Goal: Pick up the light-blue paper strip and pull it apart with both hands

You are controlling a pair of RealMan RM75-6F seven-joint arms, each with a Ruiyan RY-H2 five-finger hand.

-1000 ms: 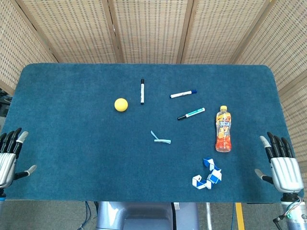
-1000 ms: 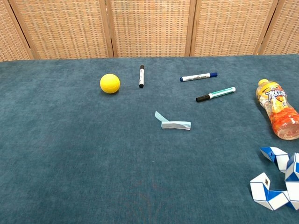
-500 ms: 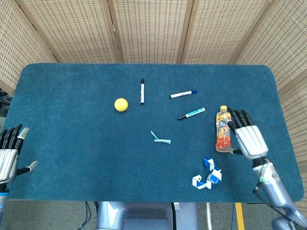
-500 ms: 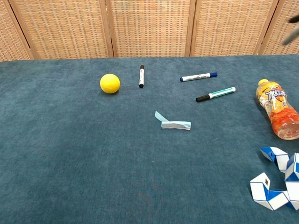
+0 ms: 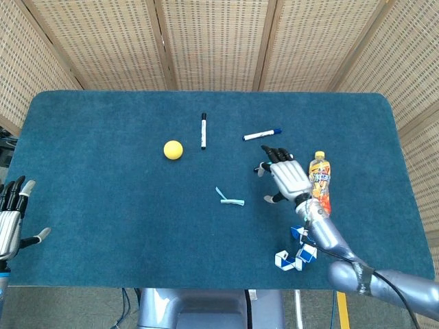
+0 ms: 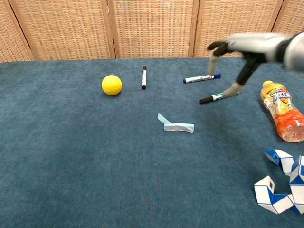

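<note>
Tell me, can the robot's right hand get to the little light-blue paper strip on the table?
Probably yes. The right hand hovers open just beside the light-blue paper strip, with only bare blue tablecloth between them. The green-labelled marker lies under the hand, not in its way.

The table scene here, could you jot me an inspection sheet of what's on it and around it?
Surface: table covered in dark teal cloth.
Job's things: light-blue paper strip lies folded flat near the middle, untouched.
Clutter: yellow ball; black marker; blue-capped marker; green-labelled marker, mostly hidden by the hand in the head view; orange drink bottle lying down; blue-and-white twist puzzle.
Hands: right hand open, fingers spread, above the table right of the strip; left hand open at the table's left edge.
Cables: some below the table's front edge.
Surroundings: woven screen panels behind.
</note>
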